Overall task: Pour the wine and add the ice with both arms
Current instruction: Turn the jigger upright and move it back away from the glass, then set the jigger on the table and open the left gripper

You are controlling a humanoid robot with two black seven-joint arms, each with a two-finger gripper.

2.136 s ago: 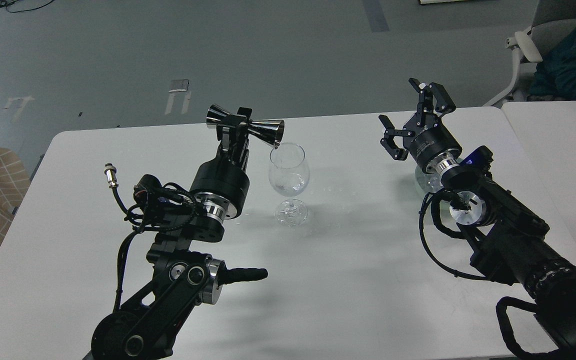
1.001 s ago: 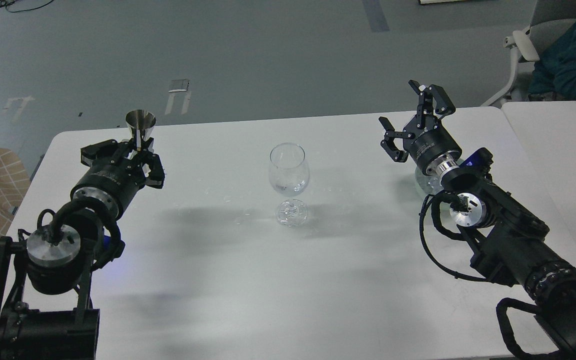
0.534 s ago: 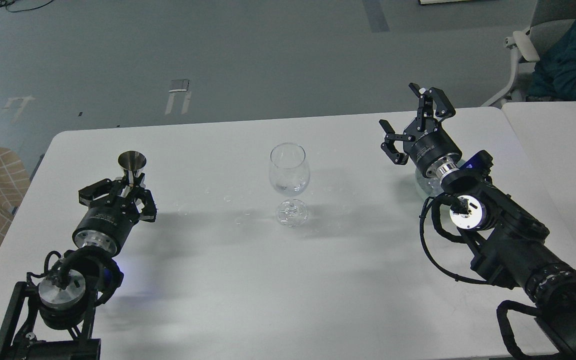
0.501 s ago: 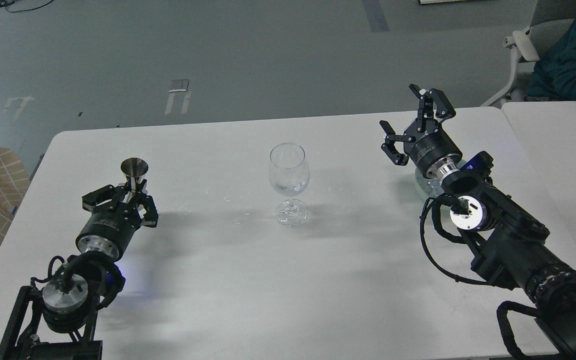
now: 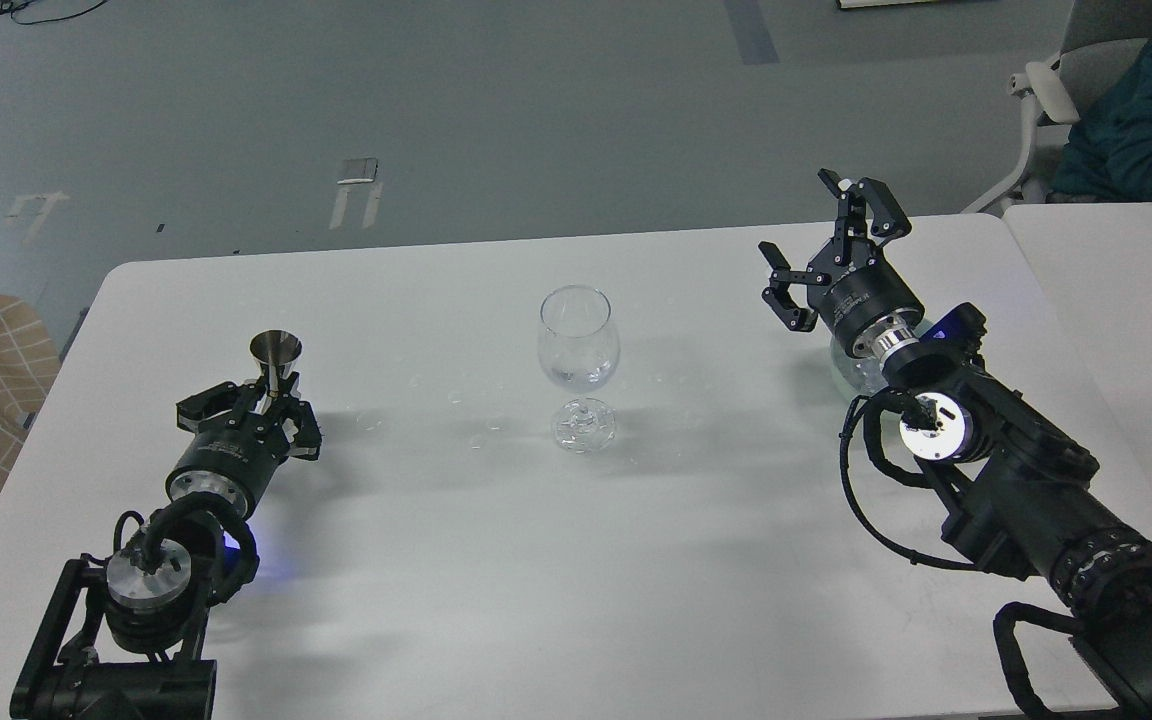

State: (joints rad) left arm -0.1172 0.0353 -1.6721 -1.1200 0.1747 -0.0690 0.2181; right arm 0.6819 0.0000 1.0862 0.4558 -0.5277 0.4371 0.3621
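Conical steel jigger (image 5: 276, 356) beside clear stemmed glass (image 5: 578, 350)

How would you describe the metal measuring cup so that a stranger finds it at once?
Look at the white table, then at its left side, where the left claw is shut on the cup's narrow waist. The measuring cup stands upright there, open mouth up. It is the only shiny steel thing; the wine glass at the centre is clear.

Soft, even overhead light falls on the white table (image 5: 556, 560), which reads bright but not blown out. Faint, diffuse shadows lie beside the wine glass (image 5: 578, 340) and under both arms. Small highlights glint on the glass bowl and the silver joint rings. Focus is sharp throughout, with no visible motion blur.
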